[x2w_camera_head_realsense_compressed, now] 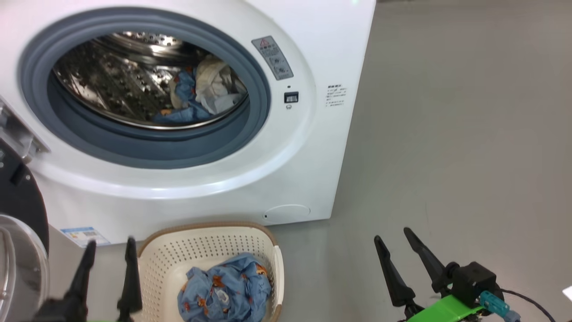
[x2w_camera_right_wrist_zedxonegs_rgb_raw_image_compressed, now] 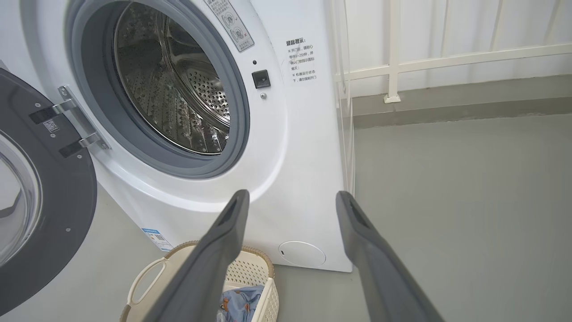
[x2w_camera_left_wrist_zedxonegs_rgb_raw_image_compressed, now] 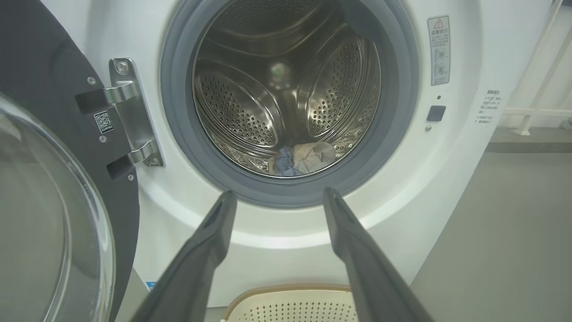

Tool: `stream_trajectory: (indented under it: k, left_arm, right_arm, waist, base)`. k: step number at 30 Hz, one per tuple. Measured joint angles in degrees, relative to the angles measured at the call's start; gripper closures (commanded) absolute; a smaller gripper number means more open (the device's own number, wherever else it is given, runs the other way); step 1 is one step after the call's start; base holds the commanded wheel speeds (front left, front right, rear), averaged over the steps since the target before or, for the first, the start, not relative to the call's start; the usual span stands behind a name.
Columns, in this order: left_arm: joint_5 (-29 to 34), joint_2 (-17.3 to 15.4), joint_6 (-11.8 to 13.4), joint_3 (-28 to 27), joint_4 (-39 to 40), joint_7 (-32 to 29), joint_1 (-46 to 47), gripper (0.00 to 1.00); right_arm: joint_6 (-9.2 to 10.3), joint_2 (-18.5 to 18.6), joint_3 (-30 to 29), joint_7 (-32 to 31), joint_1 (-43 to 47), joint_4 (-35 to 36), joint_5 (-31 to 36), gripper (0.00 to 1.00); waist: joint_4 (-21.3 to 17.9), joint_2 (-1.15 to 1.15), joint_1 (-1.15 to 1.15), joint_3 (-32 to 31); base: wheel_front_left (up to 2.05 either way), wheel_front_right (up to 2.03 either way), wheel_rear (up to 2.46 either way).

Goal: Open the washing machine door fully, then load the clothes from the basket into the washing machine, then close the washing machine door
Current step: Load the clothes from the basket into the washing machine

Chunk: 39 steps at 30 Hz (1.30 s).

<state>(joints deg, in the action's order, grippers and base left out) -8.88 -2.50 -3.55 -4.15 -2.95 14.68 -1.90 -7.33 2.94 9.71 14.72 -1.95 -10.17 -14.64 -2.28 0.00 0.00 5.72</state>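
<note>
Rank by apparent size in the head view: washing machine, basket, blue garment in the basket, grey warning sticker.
washing machine
basket
blue garment
grey warning sticker
The basket sits nearer the camera, yet the order is plain.

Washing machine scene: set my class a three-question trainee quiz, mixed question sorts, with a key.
1. True or false: the round black-rimmed glass door of the white front-loading washing machine stands open.
2. Between the cream perforated plastic basket and the steel perforated drum, light-blue printed fabric clothes lie in: A basket alone; B drum alone; C both.
3. Fill in: the dark long-fingered left gripper and right gripper are both ____.
Key: 1 true; 2 C; 3 open.
</note>
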Motion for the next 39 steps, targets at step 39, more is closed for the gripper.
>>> stream_trajectory:
  k: [39]
  left_arm:
    - [-3.1, -0.1, 4.2, 3.3, 1.5, 0.0, -8.0, 0.0]
  right_arm:
    - [0.0, -0.1, -2.7, 0.0, 2.2, 2.6, 1.8, 0.0]
  waist:
    - [-0.6, 0.0, 0.0, 3.5]
  base:
    - [0.0, 0.0, 0.0]
